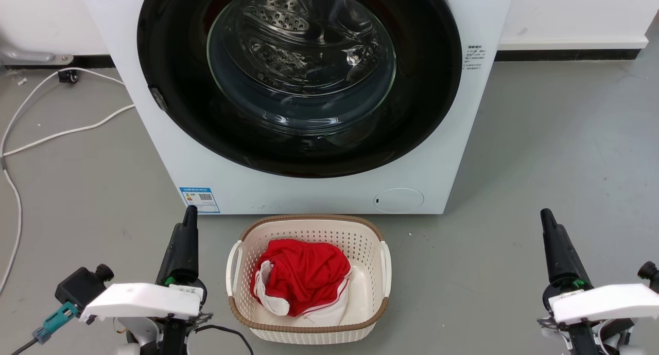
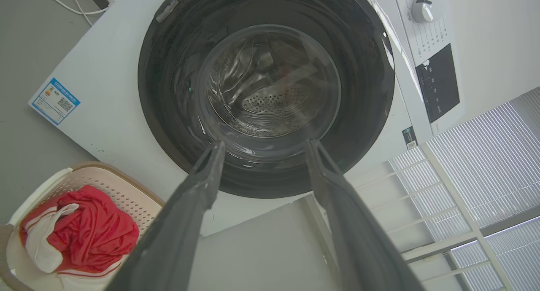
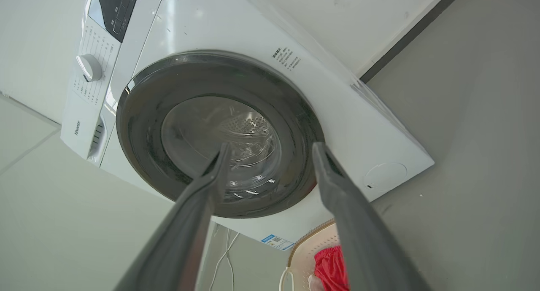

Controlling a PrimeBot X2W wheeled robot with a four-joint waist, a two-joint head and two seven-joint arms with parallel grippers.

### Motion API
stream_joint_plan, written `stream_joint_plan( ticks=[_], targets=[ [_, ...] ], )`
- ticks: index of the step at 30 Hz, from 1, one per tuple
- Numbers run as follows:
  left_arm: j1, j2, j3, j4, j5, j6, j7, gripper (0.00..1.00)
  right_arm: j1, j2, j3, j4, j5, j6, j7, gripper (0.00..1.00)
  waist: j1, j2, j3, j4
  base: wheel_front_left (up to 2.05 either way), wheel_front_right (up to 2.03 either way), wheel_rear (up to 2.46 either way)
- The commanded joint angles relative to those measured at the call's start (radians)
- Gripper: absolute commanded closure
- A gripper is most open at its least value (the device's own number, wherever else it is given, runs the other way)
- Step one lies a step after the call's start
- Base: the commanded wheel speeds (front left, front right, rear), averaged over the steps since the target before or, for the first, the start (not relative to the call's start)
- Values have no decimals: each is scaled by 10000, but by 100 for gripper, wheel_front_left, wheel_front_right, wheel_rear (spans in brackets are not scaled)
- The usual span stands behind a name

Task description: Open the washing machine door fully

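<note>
Two pincers are hanging low above the grey floor, stopping short of the washing machine and touching nothing. The left pincer is sitting at the lower left of the head view and the right pincer at the lower right, both pointing toward the machine's front. Each wrist view is showing two dark fingers spread wide with nothing between them, so both pincers are standing released. The washing machine door is lying shut, flush against the white front, its clear glass bowl showing the perforated steel drum behind. A cream laundry basket is resting on the floor just before the machine, between the two pincers, holding a red garment with white trim. A white cable is trailing across the floor at the left.
</note>
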Motion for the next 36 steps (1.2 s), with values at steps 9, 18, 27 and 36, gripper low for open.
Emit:
stream_joint_plan(
  ticks=[9, 18, 27, 36],
  targets=[
    [-56, 30, -135, -273, 1916, 71, -394, 0, 80, 8, 75, -269, -2155, 0, -337, 0, -1, 0, -11, 6, 0, 0, 0],
    [4, 46, -311, -295, 3446, 83, -681, 0, 166, 22, 105, -401, -3546, 0, -488, 0, -1, 0, -12, 0, 0, 0, 0],
    [32, 116, -519, -309, 4733, 216, -946, 0, 290, 36, 135, -489, -4890, 0, -651, 0, -1, 0, -22, 18, 0, 0, 0],
    [49, 208, -716, -281, 5815, 342, -1183, 0, 393, 47, 167, -600, -6058, 0, -743, 0, -1, 0, -48, 30, 0, 0, 0]
  ],
)
